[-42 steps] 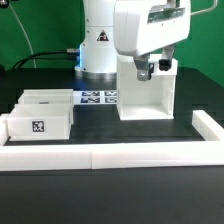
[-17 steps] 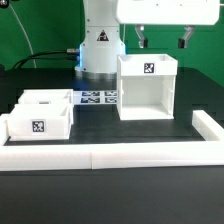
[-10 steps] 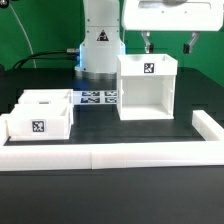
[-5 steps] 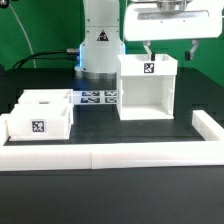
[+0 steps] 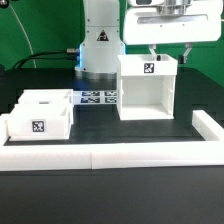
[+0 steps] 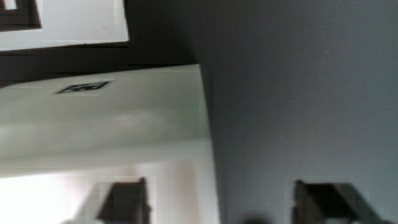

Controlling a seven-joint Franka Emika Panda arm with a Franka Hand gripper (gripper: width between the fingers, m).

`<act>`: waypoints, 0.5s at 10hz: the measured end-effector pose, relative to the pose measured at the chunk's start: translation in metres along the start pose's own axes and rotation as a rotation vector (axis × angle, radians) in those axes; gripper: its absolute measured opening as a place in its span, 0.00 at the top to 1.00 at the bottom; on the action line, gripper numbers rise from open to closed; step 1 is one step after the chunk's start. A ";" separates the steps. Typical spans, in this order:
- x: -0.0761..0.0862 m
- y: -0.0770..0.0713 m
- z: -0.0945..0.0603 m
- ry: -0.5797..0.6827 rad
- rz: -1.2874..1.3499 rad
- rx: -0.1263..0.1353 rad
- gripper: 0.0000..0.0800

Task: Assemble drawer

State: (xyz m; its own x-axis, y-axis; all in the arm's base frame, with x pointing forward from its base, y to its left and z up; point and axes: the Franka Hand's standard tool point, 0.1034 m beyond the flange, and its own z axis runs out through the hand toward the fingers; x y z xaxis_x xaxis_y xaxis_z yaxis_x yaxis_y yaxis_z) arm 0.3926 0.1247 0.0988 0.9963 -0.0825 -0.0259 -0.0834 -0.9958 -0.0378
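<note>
The tall open-fronted white box shell (image 5: 148, 88) stands upright on the black table, right of centre, with a tag on its top front edge. My gripper (image 5: 169, 53) hangs open and empty just above the shell's top, towards its side wall on the exterior view's right. In the wrist view the shell (image 6: 107, 130) fills the left half. One dark fingertip (image 6: 125, 202) is over the shell and the other (image 6: 331, 203) over the dark table beside it. Two shallow white trays (image 5: 40, 113) sit together at the exterior view's left, the front one with a tag on its face.
A long low white border wall (image 5: 110, 152) runs along the table's front and turns back at the exterior view's right (image 5: 208, 124). The marker board (image 5: 98, 98) lies flat between the trays and the shell. The robot base (image 5: 100, 45) stands behind.
The gripper was in front of the shell's top 4.2 s ago, then moved above it. Over the last second it has shifted towards the exterior view's right and come down a little towards the shell's top.
</note>
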 end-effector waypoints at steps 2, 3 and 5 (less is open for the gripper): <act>0.000 0.000 0.000 0.000 0.000 0.000 0.70; 0.000 0.000 0.000 0.000 0.000 0.000 0.91; 0.000 0.000 0.000 0.000 0.000 0.000 0.95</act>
State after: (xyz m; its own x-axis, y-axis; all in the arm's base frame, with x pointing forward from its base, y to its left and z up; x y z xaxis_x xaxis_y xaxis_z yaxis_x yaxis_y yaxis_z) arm 0.3927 0.1246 0.0988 0.9963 -0.0826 -0.0256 -0.0835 -0.9958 -0.0379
